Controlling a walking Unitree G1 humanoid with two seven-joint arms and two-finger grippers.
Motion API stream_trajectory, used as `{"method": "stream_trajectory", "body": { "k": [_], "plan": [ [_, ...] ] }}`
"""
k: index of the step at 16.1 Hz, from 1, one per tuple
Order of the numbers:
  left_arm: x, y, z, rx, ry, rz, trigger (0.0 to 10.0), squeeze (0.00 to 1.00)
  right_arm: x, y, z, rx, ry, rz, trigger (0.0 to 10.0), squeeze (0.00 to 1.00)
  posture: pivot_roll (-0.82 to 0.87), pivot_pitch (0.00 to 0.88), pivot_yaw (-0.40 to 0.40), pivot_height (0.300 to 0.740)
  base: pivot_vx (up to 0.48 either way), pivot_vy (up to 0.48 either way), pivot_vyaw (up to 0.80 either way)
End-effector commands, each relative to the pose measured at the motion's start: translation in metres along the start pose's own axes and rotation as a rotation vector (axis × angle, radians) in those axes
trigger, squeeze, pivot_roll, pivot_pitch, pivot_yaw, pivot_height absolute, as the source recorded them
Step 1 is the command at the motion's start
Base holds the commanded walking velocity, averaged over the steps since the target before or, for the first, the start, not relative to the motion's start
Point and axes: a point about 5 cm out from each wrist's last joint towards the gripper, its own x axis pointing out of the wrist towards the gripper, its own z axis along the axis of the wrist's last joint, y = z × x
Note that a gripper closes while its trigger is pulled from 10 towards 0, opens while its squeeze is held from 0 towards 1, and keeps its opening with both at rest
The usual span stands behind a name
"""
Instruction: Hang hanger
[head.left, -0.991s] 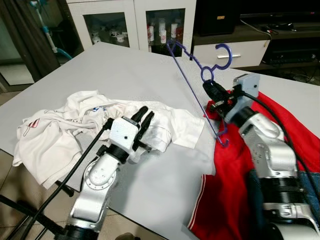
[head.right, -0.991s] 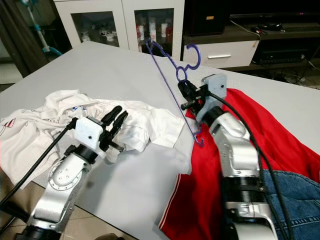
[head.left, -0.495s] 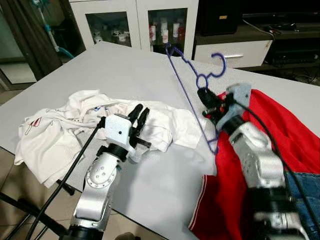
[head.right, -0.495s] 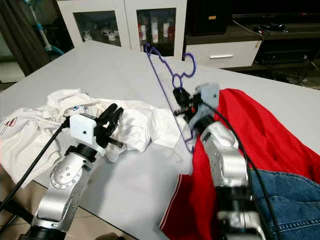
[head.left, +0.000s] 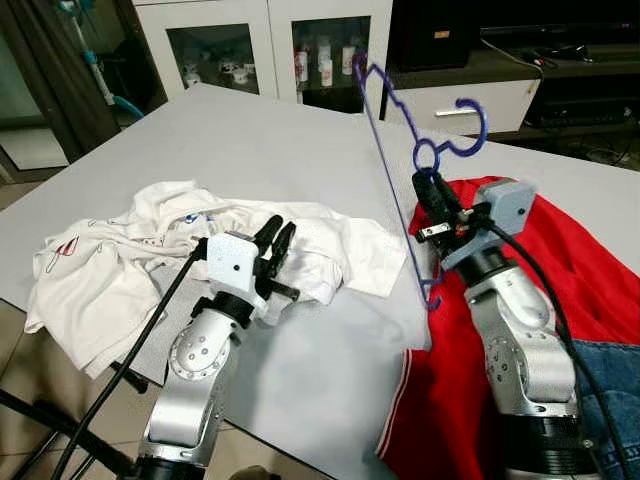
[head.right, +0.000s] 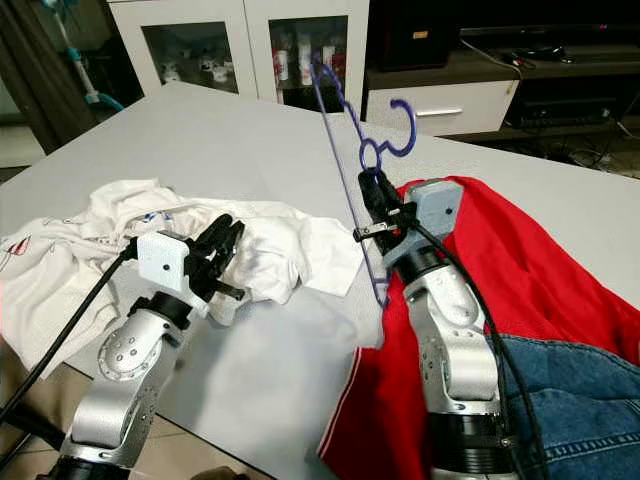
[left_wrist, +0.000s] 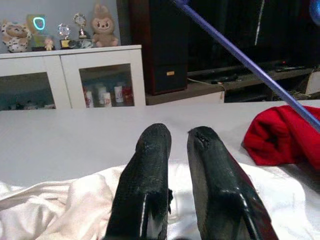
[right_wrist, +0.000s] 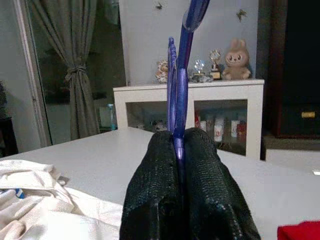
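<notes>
Since the purple hanger (head.left: 400, 160) is thin, light plastic, stiff but springy, its neck is the sensible grip; the right gripper (head.left: 432, 200) clamps it there, upright above the worktop (head.left: 250, 130). Beside it, the left gripper (head.left: 272, 245) hovers nearly shut, empty, above the white shirt (head.left: 120, 250).

Right tool (right_wrist: 178, 142) pinches the purple hanger (right_wrist: 181, 75) above table (right_wrist: 115, 165).

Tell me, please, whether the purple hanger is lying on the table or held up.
Held up: the right gripper is shut on the purple hanger just below its hook, and the frame stands tilted above the table.
</notes>
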Motion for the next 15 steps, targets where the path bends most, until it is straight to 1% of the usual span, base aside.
{"method": "stream_trajectory", "body": {
  "k": [1,2,3,5,7,8,9,10,11,14,15],
  "plan": [
    [0.000,-0.001,0.002,0.000,0.000,-0.006,10.0,0.00,0.000,0.003,0.005,-0.032,-0.002,0.037,10.0,0.00,-0.07,0.000,0.061,0.740,0.000,0.000,0.00],
    [0.000,-0.002,0.002,-0.003,0.000,-0.009,10.0,0.00,-0.002,0.003,0.009,-0.111,0.008,0.124,10.0,0.00,-0.08,0.000,0.064,0.740,0.000,0.000,0.00],
    [0.001,-0.003,0.002,-0.004,-0.001,-0.012,10.0,0.00,-0.003,0.001,0.013,-0.136,0.008,0.150,10.0,0.00,-0.09,0.000,0.065,0.740,0.000,0.000,0.00],
    [0.002,-0.004,0.003,-0.006,-0.003,-0.017,10.0,0.00,-0.004,0.001,0.018,-0.159,0.005,0.182,10.0,0.00,-0.09,0.000,0.066,0.740,0.000,0.000,0.00],
    [0.002,-0.005,0.004,-0.004,-0.003,-0.024,10.0,0.00,-0.005,0.006,0.019,-0.176,0.026,0.260,10.0,0.00,-0.09,0.000,0.071,0.740,0.000,0.000,0.00],
    [0.001,-0.004,0.003,0.002,0.003,-0.027,10.0,0.00,-0.006,0.000,0.020,-0.186,0.047,0.286,10.0,0.00,-0.09,0.000,0.075,0.740,0.000,0.000,0.00],
    [0.001,-0.003,0.003,0.005,0.006,-0.029,10.0,0.00,-0.006,-0.004,0.021,-0.193,0.053,0.291,10.0,0.00,-0.09,0.000,0.075,0.740,0.000,0.000,0.00],
    [0.001,-0.002,0.003,0.014,0.007,-0.030,10.0,0.00,-0.005,-0.011,0.025,-0.206,0.054,0.291,10.0,0.00,-0.09,0.000,0.075,0.740,0.000,0.000,0.00],
    [0.001,-0.001,0.003,0.017,0.006,-0.028,10.0,0.00,-0.003,-0.018,0.029,-0.232,0.048,0.266,10.0,0.00,-0.09,0.000,0.075,0.740,0.000,0.000,0.00],
    [0.003,-0.001,0.005,0.018,0.001,-0.023,10.0,0.00,0.002,-0.028,0.033,-0.297,0.037,0.183,10.0,0.00,-0.09,0.000,0.071,0.740,0.000,0.000,0.00],
    [0.003,-0.001,0.005,0.018,-0.001,-0.021,10.0,0.00,0.003,-0.027,0.031,-0.285,0.031,0.158,10.0,0.00,-0.09,0.000,0.070,0.740,0.000,0.000,0.00]
  ]
}}
